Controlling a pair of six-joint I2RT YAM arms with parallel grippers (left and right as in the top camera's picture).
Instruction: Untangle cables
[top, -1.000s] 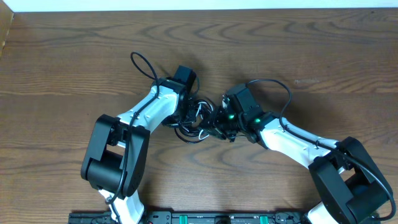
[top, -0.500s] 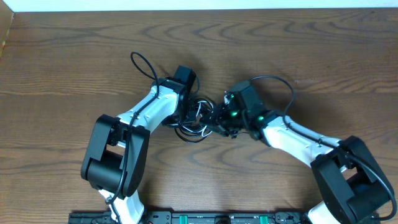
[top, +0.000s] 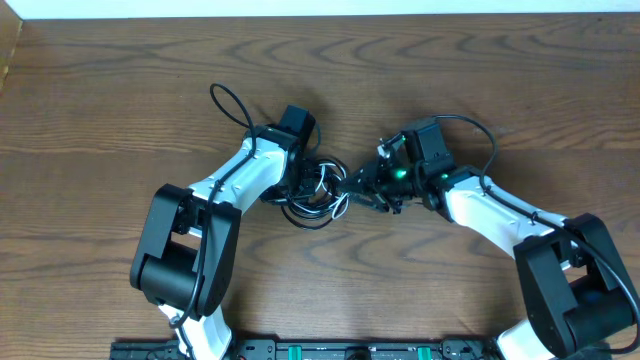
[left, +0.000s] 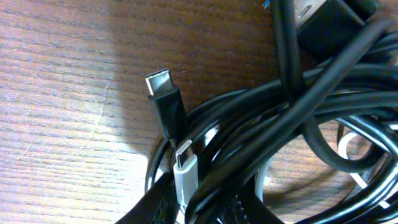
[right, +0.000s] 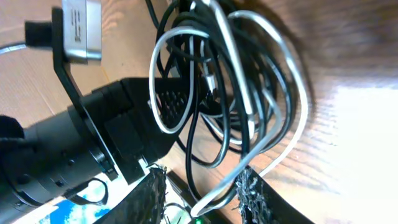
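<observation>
Looking down from above, I see the brown wooden counter (top: 120, 90) under both claws, with lots of bare wood on every side of them. My left arm (top: 240, 175) and right arm (top: 480, 205) both reach in toward the middle, so the two claws face each other.

The cables (top: 318, 195) sit right between the two claws, in one messy bunch on the counter. Most are black and loop over each other. I think the arms meet here so that one claw can hold the bunch while the other pulls a cord free.

My left claw (top: 303, 183) is pushed into the bunch. Its camera shows cords packed tight between its fingers, so I judge it is clamped on the cables to keep the bunch from sliding.

My right claw (right: 202, 193) has its fingers apart. A loop of the white cable (right: 292, 106) and a black cord hang down into the gap between them, but nothing is squeezed there. I guess the claw is lined up like this to pick one cord, and the white one looks easiest to follow.

Close in front of my left claw, a black plug (left: 163, 93) sticks up out of the bunch. A white plug (left: 185, 168) lies just below it, nearer the claw, nearly touching it. Loose ends like these are good places to start pulling, but they could catch on the loops.
</observation>
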